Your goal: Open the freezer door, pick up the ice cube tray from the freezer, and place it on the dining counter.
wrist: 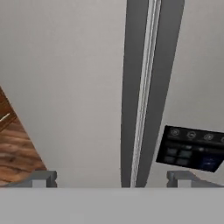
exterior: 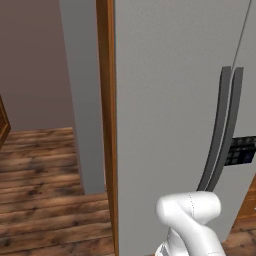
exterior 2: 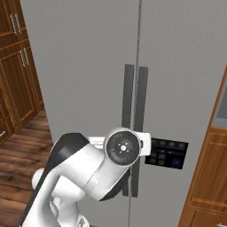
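The freezer (exterior 2: 84, 66) stands shut right in front of me, a tall matte-grey front that runs past the top of both base views. Its left-hand panel is the freezer door (exterior: 165, 100), closed flush against its neighbour, with a thin seam between them. Two long dark grey bar handles (exterior 2: 135, 115) run vertically either side of that seam (the left one belongs to the freezer door). A thin brown wooden side panel (exterior: 106, 115) edges the cabinet on its left, and brown plank floor (exterior: 45, 190) spreads beyond it. On the right-hand panel sits a small dark control panel (wrist: 190, 148) with pale buttons, just beside the handles and low on them.

My arm (exterior 2: 84, 173) rises from below, elbow bent, and reaches forward toward the handles; in the right base view my wrist hides their lower stretch. My hand points straight at the door seam.

My gripper (wrist: 111, 178) has its fingers (wrist: 41, 178) spread as wide as they go, one tip either side of the pair of handles in the hand view. They pinch nothing, and I cannot tell whether they touch the door.
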